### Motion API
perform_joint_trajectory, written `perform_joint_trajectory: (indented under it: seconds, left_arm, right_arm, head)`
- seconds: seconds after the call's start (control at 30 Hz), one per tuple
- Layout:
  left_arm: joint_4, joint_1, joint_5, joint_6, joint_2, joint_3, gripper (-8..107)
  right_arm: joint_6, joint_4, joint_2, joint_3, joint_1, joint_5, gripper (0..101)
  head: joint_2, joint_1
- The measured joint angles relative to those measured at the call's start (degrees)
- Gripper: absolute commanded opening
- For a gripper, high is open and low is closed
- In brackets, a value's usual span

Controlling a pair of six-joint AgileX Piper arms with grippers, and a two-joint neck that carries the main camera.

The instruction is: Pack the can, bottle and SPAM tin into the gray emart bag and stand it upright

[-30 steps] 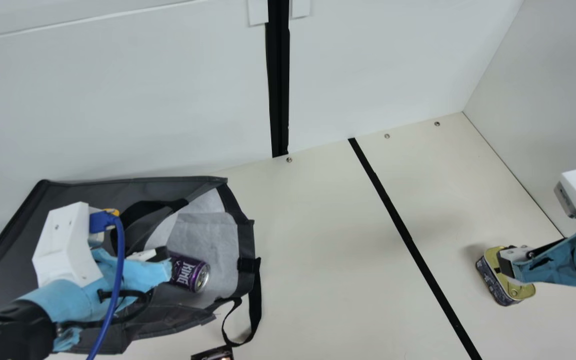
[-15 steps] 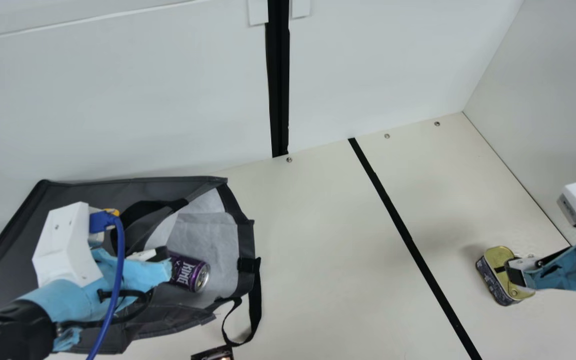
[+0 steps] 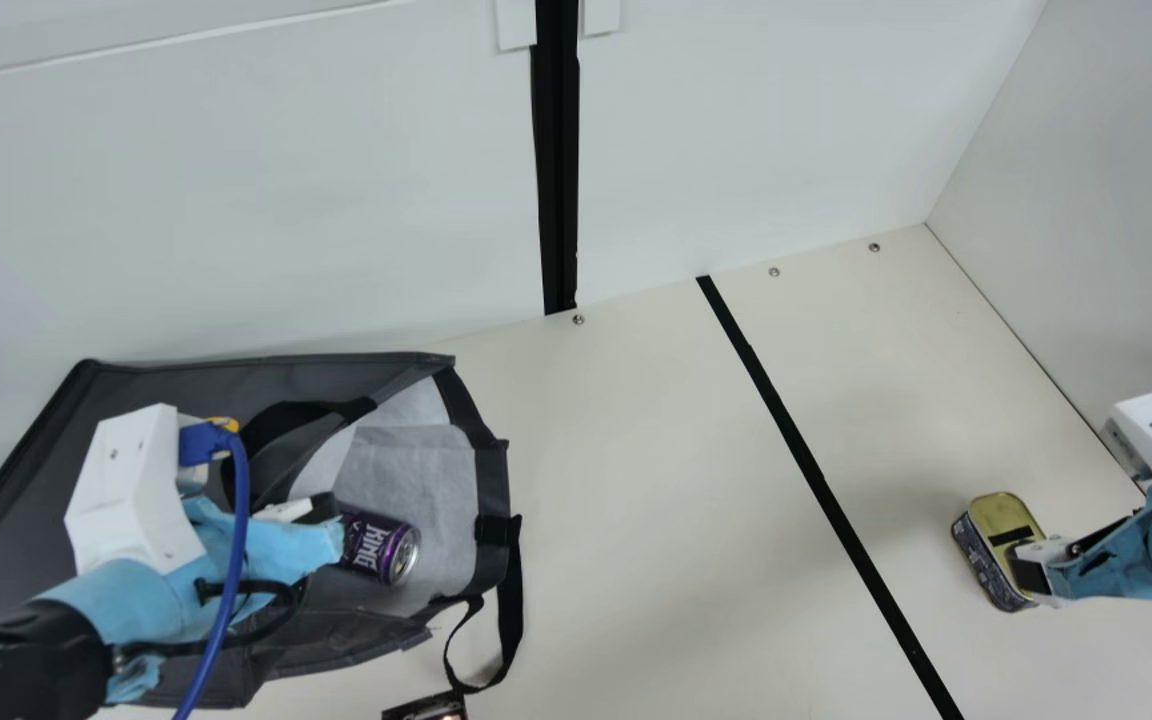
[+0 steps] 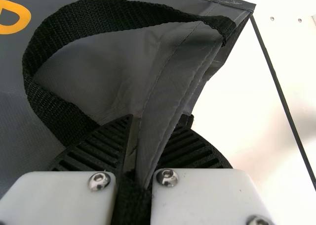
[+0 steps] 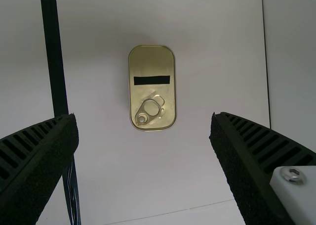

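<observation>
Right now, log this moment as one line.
Left gripper: shut on gray fabric bag; right gripper: open above gold-topped oblong tin; purple metal can: inside bag

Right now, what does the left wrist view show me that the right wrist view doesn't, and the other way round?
Left wrist view: the gray bag with its black strap, and the left gripper pinching a fold of the bag.

Right wrist view: the tin with a ring pull and a black strip on its gold lid, and the right gripper with its fingers wide open.

Both: the pale table and the long black line across it.
</observation>
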Motion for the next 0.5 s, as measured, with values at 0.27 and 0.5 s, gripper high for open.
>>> perform_joint_trajectory:
  seconds: [0.27, 0.5]
  left_arm:
    - [0.0, 0.0, 0.0, 0.0, 0.0, 0.0, -8]
    - [0.0, 0.0, 0.0, 0.0, 0.0, 0.0, -8]
  right_arm:
    - [-1.95, 0.87, 3.16, 2.15, -0.4, -2.8, 95]
    - [-2.59, 1.24, 6.42, 3.14, 0.0, -5.47, 95]
  head:
    - [0.0, 0.0]
    - [0.0, 0.0]
